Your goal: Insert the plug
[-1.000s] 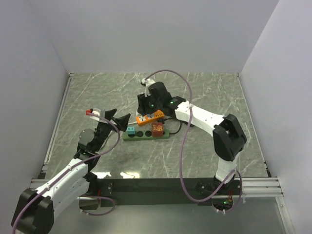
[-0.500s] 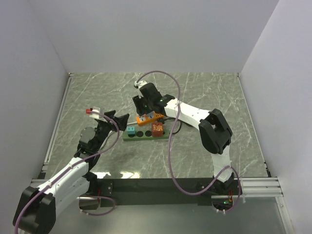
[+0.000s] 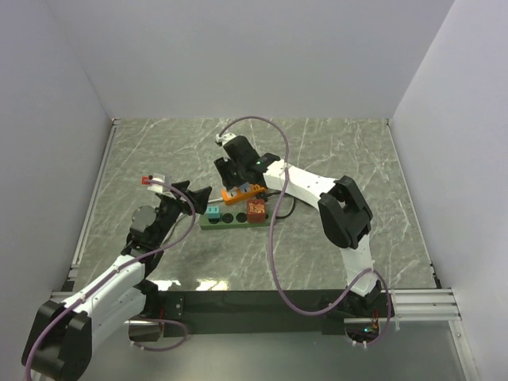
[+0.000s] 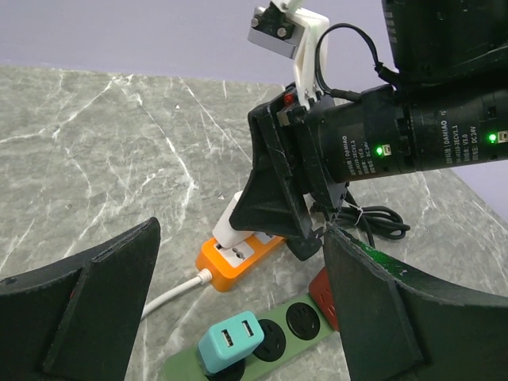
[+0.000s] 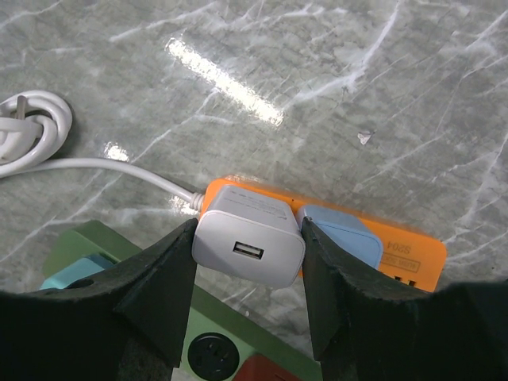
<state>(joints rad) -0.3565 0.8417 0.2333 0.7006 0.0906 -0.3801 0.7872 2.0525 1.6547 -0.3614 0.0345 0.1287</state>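
Note:
My right gripper (image 5: 248, 238) is shut on a white USB charger plug (image 5: 250, 236), one finger on each side. The plug sits tilted against the top of the orange power strip (image 5: 413, 254), next to a light blue plug (image 5: 341, 238). I cannot tell if its prongs are in. In the left wrist view the white plug (image 4: 232, 230) stands behind the free outlet at the strip's corded end. My left gripper (image 4: 240, 238) is open and empty, a little left of both strips. From above, the right gripper (image 3: 235, 182) is over the orange strip (image 3: 248, 190).
A green power strip (image 3: 238, 219) lies just in front of the orange one, with a teal USB charger (image 4: 230, 341), two free round sockets and a red plug (image 3: 255, 210). A coiled white cable (image 5: 24, 135) lies to the left; a black cable (image 4: 373, 222) lies to the right.
My right arm has come down and a little to the left with the white plug, bringing it onto the orange strip's left end. The left arm has barely moved.

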